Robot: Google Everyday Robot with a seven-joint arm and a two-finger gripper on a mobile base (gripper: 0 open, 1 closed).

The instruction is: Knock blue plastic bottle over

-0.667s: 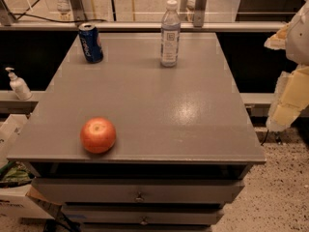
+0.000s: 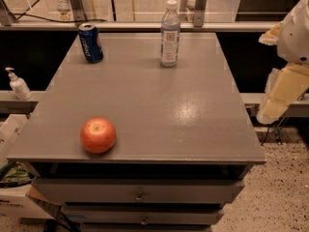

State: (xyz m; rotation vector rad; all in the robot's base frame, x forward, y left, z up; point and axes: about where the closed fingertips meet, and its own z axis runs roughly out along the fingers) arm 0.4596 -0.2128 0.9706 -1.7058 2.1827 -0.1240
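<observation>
Apple [image 2: 98, 135]: sitting on the grey table [image 2: 159, 105], front left, close to its near edge.
Gripper [image 2: 282, 93]: cream-coloured, hanging off the table's right side, apart from everything on top; open or closed, I cannot tell from here.
Pump dispenser [image 2: 18, 84]: small and white, down beside the table's left side.
Soda can [image 2: 91, 43]: dark blue, upright at the table's back left.
Blue plastic bottle [image 2: 170, 34]: standing upright at the table's back edge, about midway across, white cap on.

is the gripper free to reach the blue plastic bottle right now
Probably yes: the gripper hangs off the right edge of the table, and nothing stands between it and the blue plastic bottle; the can and apple sit further left.
</observation>
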